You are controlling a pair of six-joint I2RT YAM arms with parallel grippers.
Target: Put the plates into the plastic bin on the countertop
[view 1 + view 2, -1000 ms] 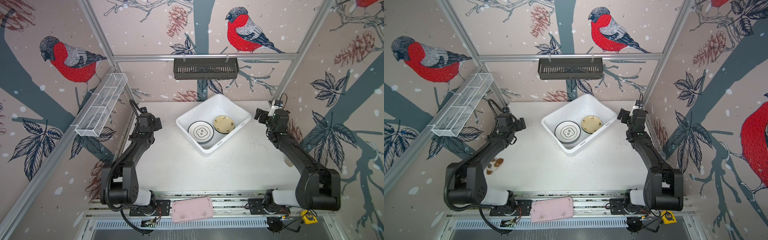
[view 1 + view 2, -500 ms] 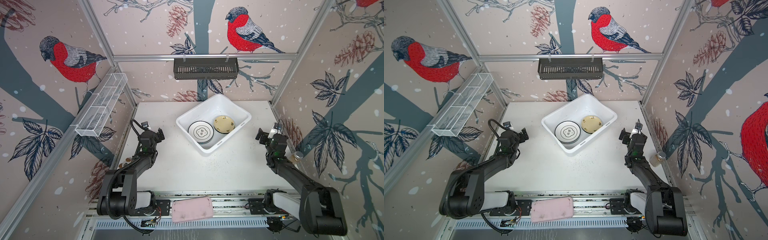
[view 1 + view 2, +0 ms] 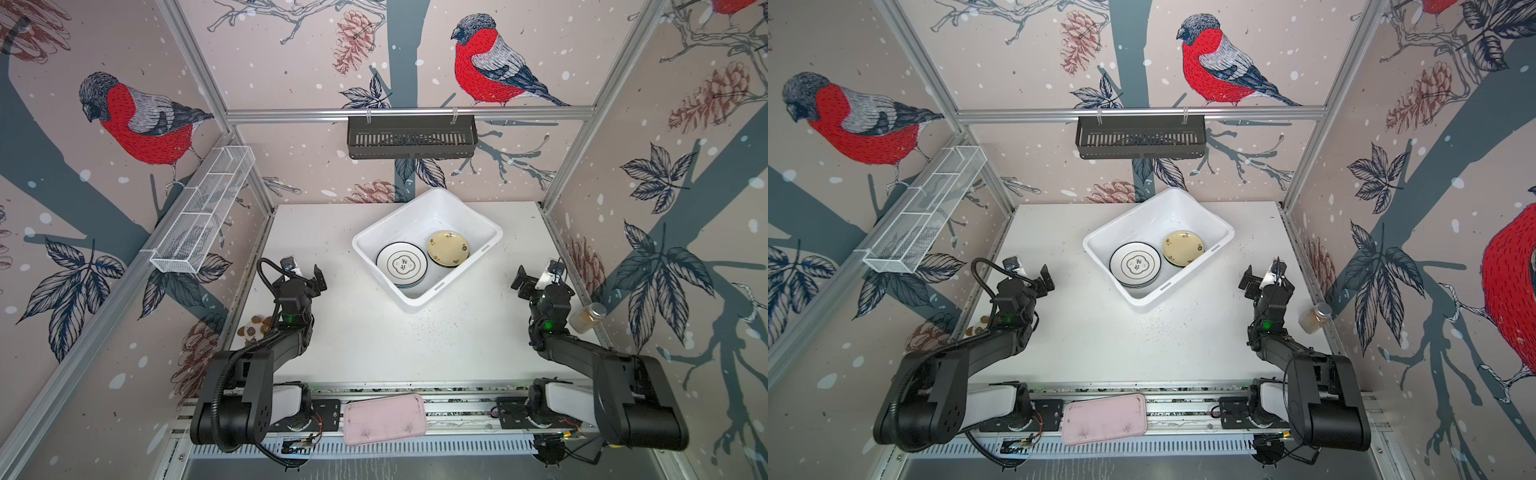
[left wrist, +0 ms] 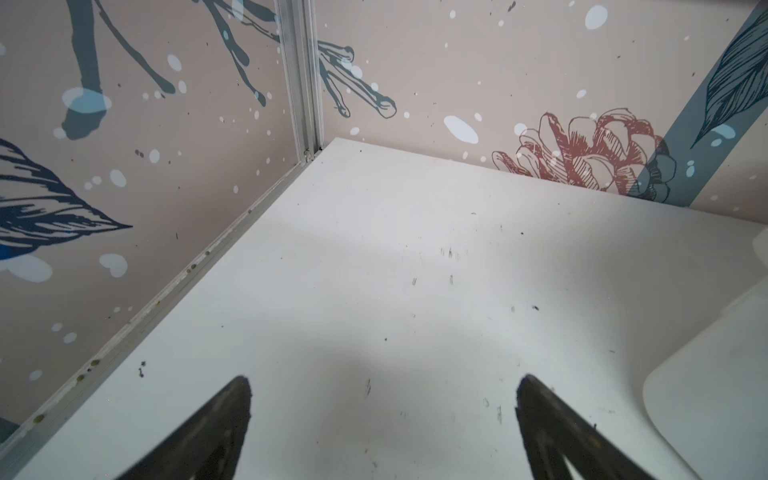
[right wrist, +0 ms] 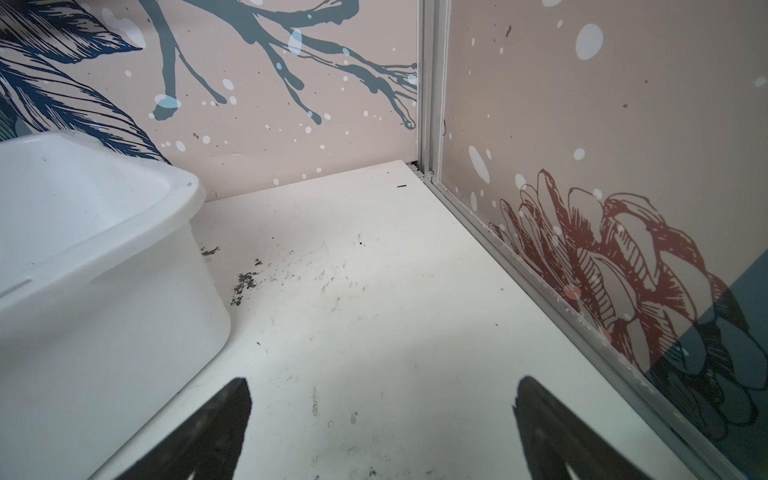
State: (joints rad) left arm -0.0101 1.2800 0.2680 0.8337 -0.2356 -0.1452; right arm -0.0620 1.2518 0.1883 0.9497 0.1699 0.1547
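Note:
The plastic bin (image 3: 436,210) (image 3: 1169,208) stands askew at the back middle of the countertop (image 3: 374,336). Inside it a white black-rimmed plate with a black emblem (image 3: 402,264) (image 3: 1135,264) tops a stack, and a pale yellow plate (image 3: 448,248) (image 3: 1183,248) lies beside it. My left gripper (image 3: 309,280) (image 4: 382,390) is open over bare countertop left of the bin, holding nothing. On the bin's right, my right gripper (image 3: 528,284) (image 5: 382,390) is likewise open and holding nothing. A bin corner (image 5: 104,249) shows in the right wrist view.
A pink tray (image 3: 384,419) lies on the front rail between the arm bases. A small jar (image 3: 587,316) stands by the right rail, and small brown and white things (image 3: 253,328) sit by the left rail. A black basket (image 3: 411,137) and a wire shelf (image 3: 203,208) hang on the walls.
Both arms have drawn back from beside the bin toward the front, folding down. Both grippers stayed open. The plates in the bin have not moved.

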